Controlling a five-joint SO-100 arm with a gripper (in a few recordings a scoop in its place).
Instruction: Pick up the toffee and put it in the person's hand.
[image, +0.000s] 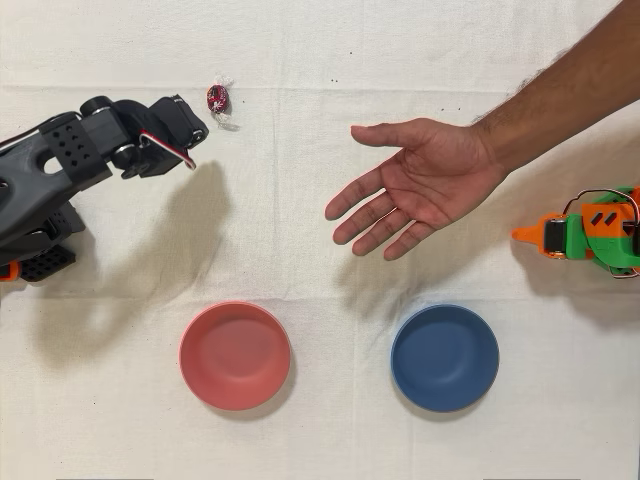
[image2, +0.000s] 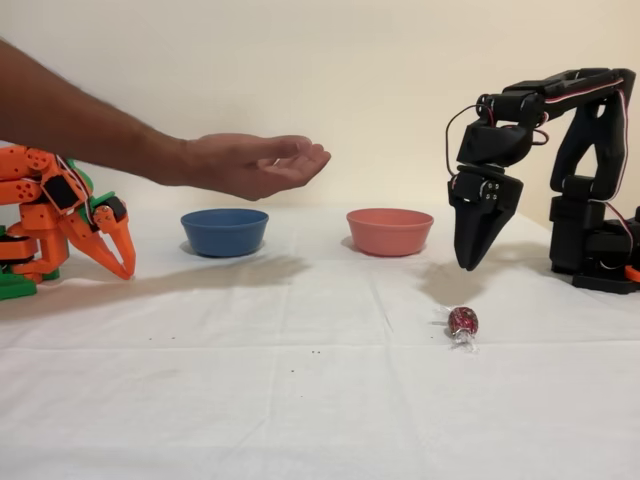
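Here, toffee (image2: 462, 322) below, near pincer (image2: 470, 262)

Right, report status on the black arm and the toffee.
Gripper shut, empty, above the cloth. Toffee on the cloth, untouched. Hand open, waiting. Nothing in the way.

A small oval toffee (image: 217, 98) in a dark red speckled wrapper with twisted clear-white ends lies flat on the white cloth, well apart from the person's hand (image: 420, 183); in the fixed view the toffee (image2: 462, 322) sits toward the right of the cloth, nearer the camera. The person's hand (image2: 255, 163) is bare and open, palm up, fingers slightly spread and gently curled, held in the air above the cloth on an outstretched forearm.
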